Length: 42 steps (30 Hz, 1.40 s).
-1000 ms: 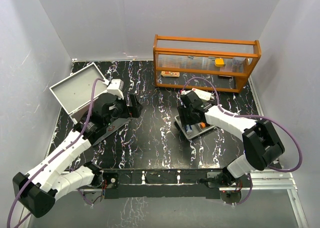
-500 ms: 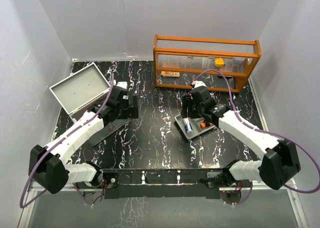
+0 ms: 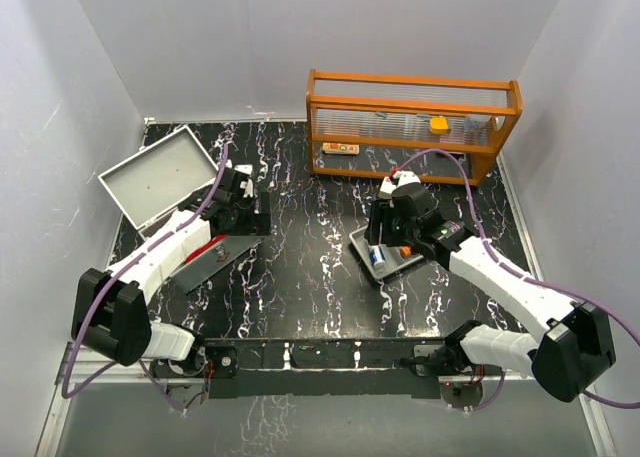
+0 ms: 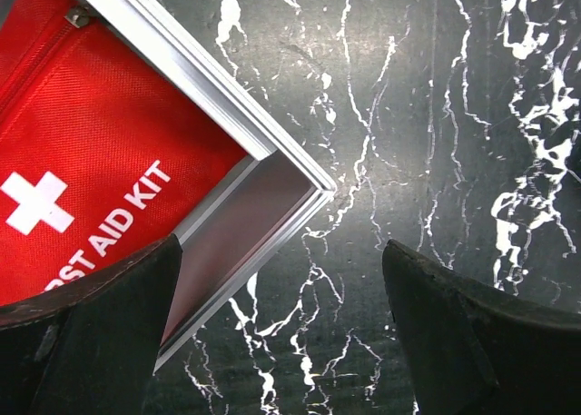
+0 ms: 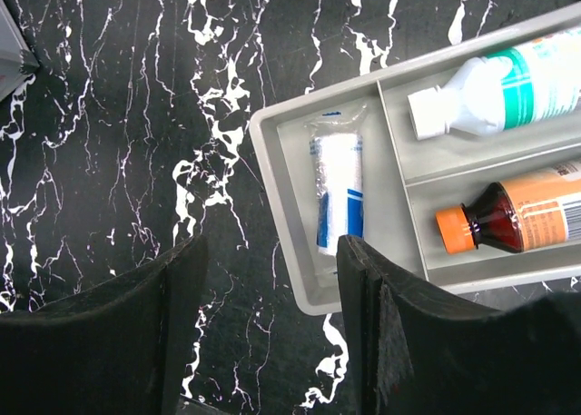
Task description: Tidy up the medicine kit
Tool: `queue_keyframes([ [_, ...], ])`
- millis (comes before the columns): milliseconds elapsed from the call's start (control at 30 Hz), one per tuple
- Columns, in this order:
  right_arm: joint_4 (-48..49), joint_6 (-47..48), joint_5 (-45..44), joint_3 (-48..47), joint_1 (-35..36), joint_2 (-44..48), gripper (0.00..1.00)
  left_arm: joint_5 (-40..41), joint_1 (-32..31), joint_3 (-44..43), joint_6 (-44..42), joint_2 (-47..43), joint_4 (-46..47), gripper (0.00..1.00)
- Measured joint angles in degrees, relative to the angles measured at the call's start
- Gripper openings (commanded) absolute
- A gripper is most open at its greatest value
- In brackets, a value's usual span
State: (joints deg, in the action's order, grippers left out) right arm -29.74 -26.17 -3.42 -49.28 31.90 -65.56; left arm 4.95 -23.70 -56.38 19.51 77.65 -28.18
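Note:
A red first aid kit pouch [image 4: 82,161] lies in the open metal case [image 4: 272,152]; in the top view the case base [image 3: 215,259] sits left of centre. My left gripper [image 3: 247,214] [image 4: 281,342] is open and empty, hovering over the case's corner. A grey tray [image 5: 290,242] [image 3: 360,245] holds a wrapped bandage roll [image 5: 336,192], a white bottle with a green label [image 5: 490,88] and an amber bottle with an orange cap [image 5: 517,215]. My right gripper [image 3: 388,227] [image 5: 272,333] is open and empty above the tray's near-left corner.
The case's grey lid [image 3: 160,177] stands open at the far left. An orange shelf rack [image 3: 410,127] stands at the back right with a small box [image 3: 340,148] and an orange item [image 3: 438,124] on it. White walls enclose the table.
The left gripper has lowered and the right gripper has risen. The left gripper has shifted slightly left by the case. The right gripper stays over the tray, which now shows more.

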Motion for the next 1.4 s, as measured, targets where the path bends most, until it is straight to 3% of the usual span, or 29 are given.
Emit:
queue_keyframes([
  [300,0.00,-2.64,-0.94,1.51,-0.70,0.37,0.57,-6.84,-0.76,1.42,-1.51,-0.17,4.42,0.81],
  [633,0.15,-7.26,-3.15,3.63,-3.98,0.48,0.56,-9.42,-9.27,-0.24,1.92,4.63,8.76,0.80],
  [1100,-1.27,-13.33,-7.04,8.92,-14.27,5.44,0.54,-8.92,-17.84,-7.10,11.15,13.88,12.90,0.79],
  [1400,-2.23,-14.45,-5.79,11.69,-19.87,8.22,0.54,-7.10,-19.28,-9.79,14.95,14.84,13.64,0.80],
])
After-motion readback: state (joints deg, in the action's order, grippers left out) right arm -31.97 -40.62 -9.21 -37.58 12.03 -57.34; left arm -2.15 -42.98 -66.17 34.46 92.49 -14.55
